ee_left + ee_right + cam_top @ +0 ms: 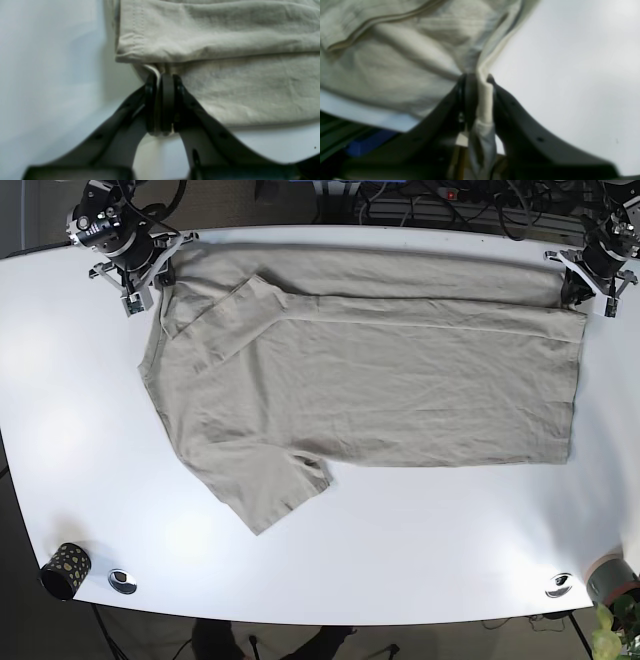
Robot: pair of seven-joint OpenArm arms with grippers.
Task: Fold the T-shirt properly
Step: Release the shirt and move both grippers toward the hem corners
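The beige T-shirt (380, 380) lies spread on the white table (400, 540), its far long edge folded over toward the middle and one sleeve (270, 490) sticking out toward the near side. At the shirt's far right corner, my left gripper (577, 288) is shut on the cloth. The left wrist view shows its closed fingertips (163, 78) pinching a thin edge below a folded layer of the T-shirt (225, 37). At the far left corner, my right gripper (163, 275) is shut too. The right wrist view has a thick seam of the T-shirt (395, 62) clamped in my right gripper (480, 80).
A black speckled cup (64, 569) and a small metal disc (122, 581) sit at the near left edge. Another disc (559, 584) and a plant (612, 638) are at the near right. Cables (440, 200) run behind the table.
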